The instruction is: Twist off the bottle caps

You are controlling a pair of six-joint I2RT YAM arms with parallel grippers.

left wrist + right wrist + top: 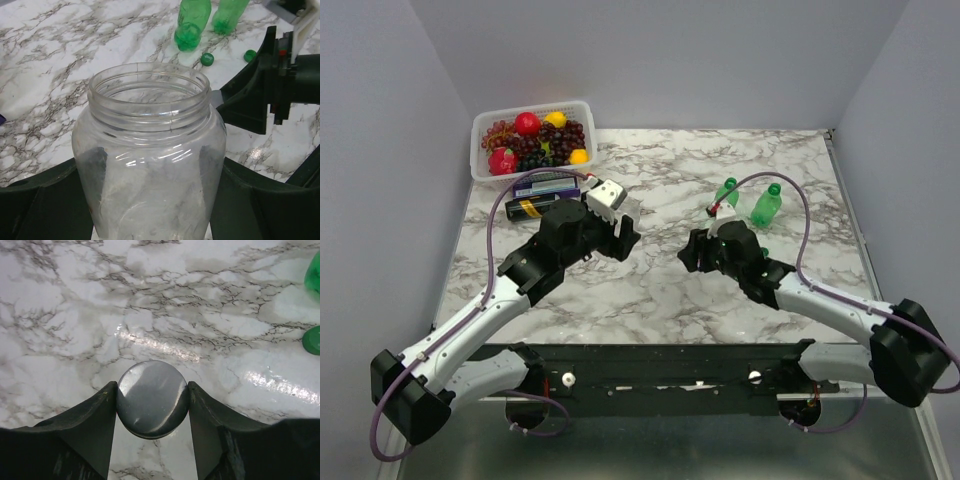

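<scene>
**Condition.** Your left end effector (150, 205) is clamped round the lower body of the clear bottle (150, 125), whose mouth is open and bare. Your right end effector (152, 415) is closed on the grey cap (151, 392), pinching it by the rim. Two green caps (207, 59) lie loose on the desk (660, 290) just beside the green bottles (767, 205). All three caps therefore appear to be off, and what remains is probably setting things down.

**Risks.**
1. The grey cap is held at only two points on a round edge, so it can pivot or slip out. You cannot tell from these views how far it is above the desk. If you release it too high or on edge, it is likely to roll, possibly off the desk.
2. The clear bottle is smooth and looks thin-walled. A light grip lets it slide, and a harder one may buckle the wall. If you open before the base is flat on the desk, it topples.
3. The two end effectors face each other at close range over the middle of the desk. Moving either one inward without clearing the other risks contact.
4. Your right wrist works near the green bottles and their caps. A careless sweep would knock over the light bottles and scatter the caps.
</scene>
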